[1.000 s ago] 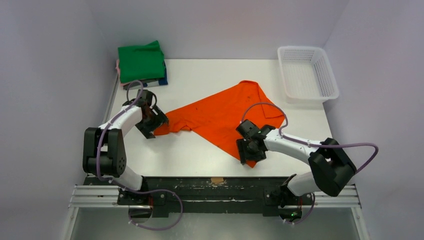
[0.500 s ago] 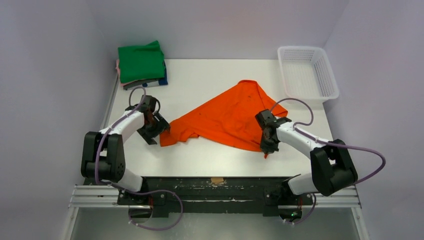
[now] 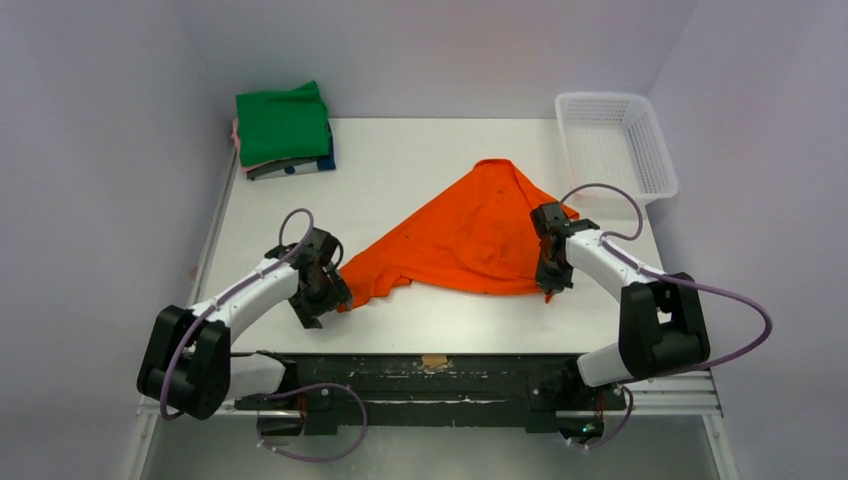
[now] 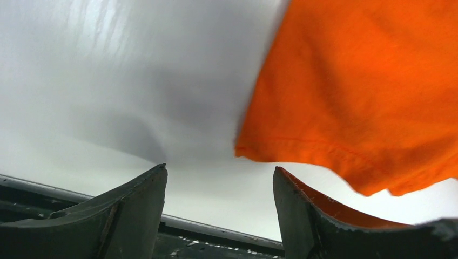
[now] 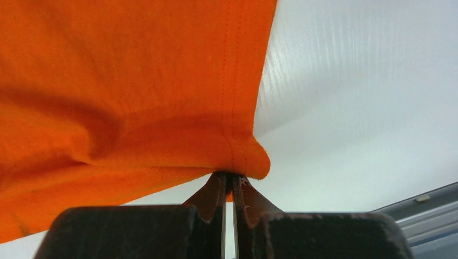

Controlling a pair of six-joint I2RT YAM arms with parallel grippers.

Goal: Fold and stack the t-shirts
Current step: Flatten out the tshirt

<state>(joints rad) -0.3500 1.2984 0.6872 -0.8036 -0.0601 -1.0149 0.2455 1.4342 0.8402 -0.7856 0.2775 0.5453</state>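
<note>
A bright orange t-shirt (image 3: 470, 235) lies spread in a rough triangle in the middle of the white table (image 3: 400, 160). My right gripper (image 3: 548, 285) is shut on its hem at the right corner; in the right wrist view the fingertips (image 5: 231, 175) pinch a fold of the orange cloth (image 5: 135, 91). At the shirt's left corner my left gripper (image 3: 335, 295) stands open. In the left wrist view only bare table shows between its fingers (image 4: 219, 172), and the orange hem (image 4: 367, 97) hangs just ahead and to the right. At the back left, a folded green t-shirt (image 3: 283, 125) tops a stack with pink and dark blue edges below.
A white plastic mesh basket (image 3: 615, 150) stands at the back right corner. The black rail (image 3: 430, 365) with the arm bases runs along the table's near edge. Grey walls close in both sides.
The right gripper shut on the shirt's near edge and drew it right and back. The left arm moved nearer and right, to the shirt's left corner.
</note>
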